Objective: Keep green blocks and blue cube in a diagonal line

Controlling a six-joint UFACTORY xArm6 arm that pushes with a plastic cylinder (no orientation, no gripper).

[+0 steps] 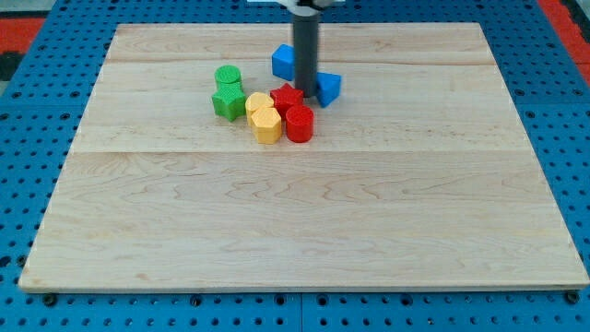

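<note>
Here, what matters most is where the blue cube sits relative to my tip: the cube lies just to the view's upper left of the rod, touching or nearly touching its side, while the tip itself comes down between the red star-shaped block on the view's left and a second blue block, wedge-like in shape, on the view's right. We carry no claw, so there is nothing to open or clench; the rod simply stands upright, dropping from the view's top edge onto the wooden board. The two green blocks, a cylinder and a blockier piece touching just below it, sit well to the view's left of the tip, stacked almost vertically in the view. Two yellow blocks and a red cylinder crowd the space between. We judge that the blue cube wants shifting to continue the greens' line on a slant, so we would need to come round to its far side first.
</note>
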